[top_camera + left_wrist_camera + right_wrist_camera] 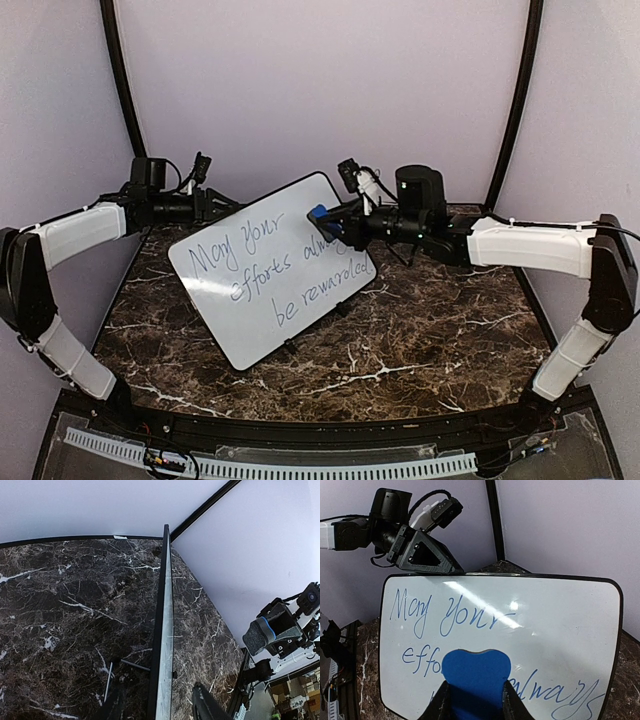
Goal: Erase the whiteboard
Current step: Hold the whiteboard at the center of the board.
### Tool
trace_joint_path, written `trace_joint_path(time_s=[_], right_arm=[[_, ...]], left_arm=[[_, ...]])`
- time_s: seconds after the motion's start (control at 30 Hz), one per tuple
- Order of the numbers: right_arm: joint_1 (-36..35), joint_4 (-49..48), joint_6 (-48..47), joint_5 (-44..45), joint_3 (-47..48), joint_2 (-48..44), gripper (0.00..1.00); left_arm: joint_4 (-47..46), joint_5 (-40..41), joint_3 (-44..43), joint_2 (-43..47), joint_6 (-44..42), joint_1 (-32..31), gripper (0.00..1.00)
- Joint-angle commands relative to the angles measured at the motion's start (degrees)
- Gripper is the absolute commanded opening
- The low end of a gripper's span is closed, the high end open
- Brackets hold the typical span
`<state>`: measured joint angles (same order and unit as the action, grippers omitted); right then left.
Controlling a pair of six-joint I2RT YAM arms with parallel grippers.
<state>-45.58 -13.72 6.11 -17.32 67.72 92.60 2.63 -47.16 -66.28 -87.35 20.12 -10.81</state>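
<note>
The whiteboard (270,270) stands on the dark stone bench (430,330). It leans back, and one low corner points toward the arms. Blue writing (262,262) covers its face in three lines. None of it looks wiped.

The left pincer (218,207) is at the board's top left edge. In the left wrist view the board is seen from the side, thin as a line. One finger (205,707) is on each side of that edge. I cannot tell if they squeeze the rim or just sit around it. A thin black leg (134,666) props the board up from behind.

The right pincer (335,222) holds the blue eraser (318,213) tight between its two fingers. The eraser is up near the board's top right part, in front of the word "always". Seen from the side, the eraser is a little way off the board's face and not touching it.

There is a lot of bare bench in front of the board and to its right. There is a smaller bare strip on the left. The back of the bench meets the pale walls (320,80), and the board's top edge is close to them. The right arm reaches in from the right side, over the bare stone.
</note>
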Motion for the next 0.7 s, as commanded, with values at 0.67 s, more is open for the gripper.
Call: trace_joint_path(time_s=[0.67], right_arm=[[-0.8, -0.3, -1.2, 0.2, 2.0, 0.7, 0.27]], left_arm=[[7.2, 0.5, -2.5, -1.1, -5.0, -0.4, 0.39]])
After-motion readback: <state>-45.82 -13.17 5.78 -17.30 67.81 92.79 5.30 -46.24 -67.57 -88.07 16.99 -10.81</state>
